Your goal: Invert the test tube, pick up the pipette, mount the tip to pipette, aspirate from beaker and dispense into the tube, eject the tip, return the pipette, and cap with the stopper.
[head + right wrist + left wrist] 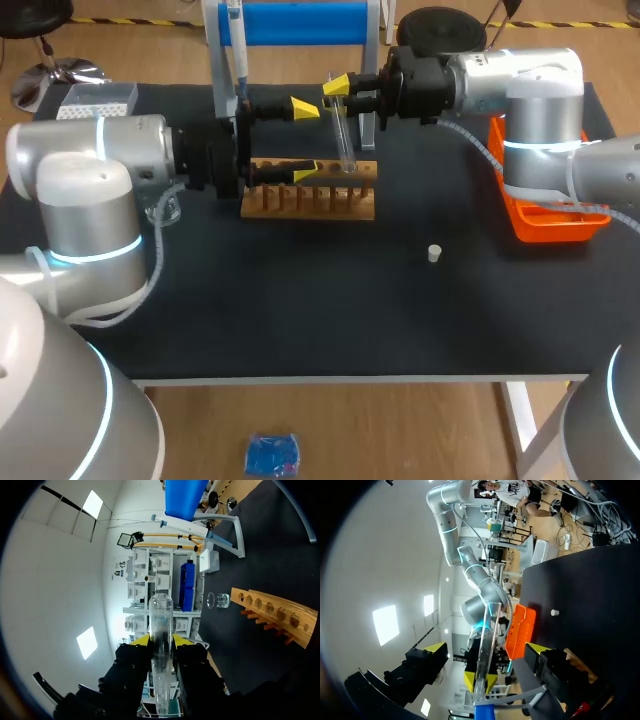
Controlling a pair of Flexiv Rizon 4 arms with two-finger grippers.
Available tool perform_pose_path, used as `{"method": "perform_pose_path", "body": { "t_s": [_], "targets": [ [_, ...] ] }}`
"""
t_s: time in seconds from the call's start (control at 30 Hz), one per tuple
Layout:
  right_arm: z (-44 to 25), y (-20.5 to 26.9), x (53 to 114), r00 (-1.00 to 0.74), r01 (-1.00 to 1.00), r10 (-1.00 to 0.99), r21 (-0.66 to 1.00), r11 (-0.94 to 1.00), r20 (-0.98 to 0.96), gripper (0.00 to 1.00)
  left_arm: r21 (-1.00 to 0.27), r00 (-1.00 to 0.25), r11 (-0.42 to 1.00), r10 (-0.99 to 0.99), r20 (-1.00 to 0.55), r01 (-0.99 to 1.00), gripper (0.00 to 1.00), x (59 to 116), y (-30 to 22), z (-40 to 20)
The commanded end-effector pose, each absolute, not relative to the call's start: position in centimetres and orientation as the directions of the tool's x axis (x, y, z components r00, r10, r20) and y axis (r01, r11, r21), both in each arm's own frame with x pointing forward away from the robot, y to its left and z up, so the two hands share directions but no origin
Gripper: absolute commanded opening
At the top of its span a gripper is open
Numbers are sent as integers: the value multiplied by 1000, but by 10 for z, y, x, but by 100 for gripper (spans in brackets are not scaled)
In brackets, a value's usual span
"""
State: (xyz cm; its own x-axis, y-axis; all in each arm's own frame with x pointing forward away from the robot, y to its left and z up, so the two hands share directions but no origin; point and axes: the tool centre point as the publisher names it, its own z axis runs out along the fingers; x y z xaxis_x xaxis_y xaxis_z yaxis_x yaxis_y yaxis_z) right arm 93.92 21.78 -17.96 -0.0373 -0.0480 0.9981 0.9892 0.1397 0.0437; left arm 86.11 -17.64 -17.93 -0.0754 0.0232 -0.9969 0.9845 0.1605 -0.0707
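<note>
One test tube sits clamped in the right gripper at the single wooden rack, just ahead of the left gripper, jaws wide open; one white stopper lies apart.

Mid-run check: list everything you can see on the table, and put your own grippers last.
table: one, black, under everything
rack: one, wooden, mid-table
test tube: one, clear, level over the rack
stopper: one, white, loose, right of rack
beaker: one, clear, left of rack
stand: one, blue, far edge
pipette: one, pale, hanging on stand
tip box: one, white, far left corner
tray: one, orange, right edge
left gripper: one, yellow-tipped, open, beside tube
right gripper: one, yellow-tipped, shut on test tube
</note>
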Motion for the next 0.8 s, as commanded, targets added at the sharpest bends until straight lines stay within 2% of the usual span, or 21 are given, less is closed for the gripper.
{"method": "perform_pose_path", "body": {
  "t_s": [0.03, 0.23, 0.8],
  "targets": [
    [-179, 218, 939, -39, 989, -45, 45, 139, 998, 0, -1, -1, 125, 6, -1000, 992, 100, 869, -187, -182],
    [-179, 218, 939, -39, 989, -45, 45, 139, 998, 0, 86, 79, 107, 68, -995, 991, 100, 873, -194, -178],
    [-179, 218, 939, -39, 989, -45, 45, 139, 998, 0, 55, 51, 94, 50, -997, 994, 100, 869, -221, -181]
  ]
}}
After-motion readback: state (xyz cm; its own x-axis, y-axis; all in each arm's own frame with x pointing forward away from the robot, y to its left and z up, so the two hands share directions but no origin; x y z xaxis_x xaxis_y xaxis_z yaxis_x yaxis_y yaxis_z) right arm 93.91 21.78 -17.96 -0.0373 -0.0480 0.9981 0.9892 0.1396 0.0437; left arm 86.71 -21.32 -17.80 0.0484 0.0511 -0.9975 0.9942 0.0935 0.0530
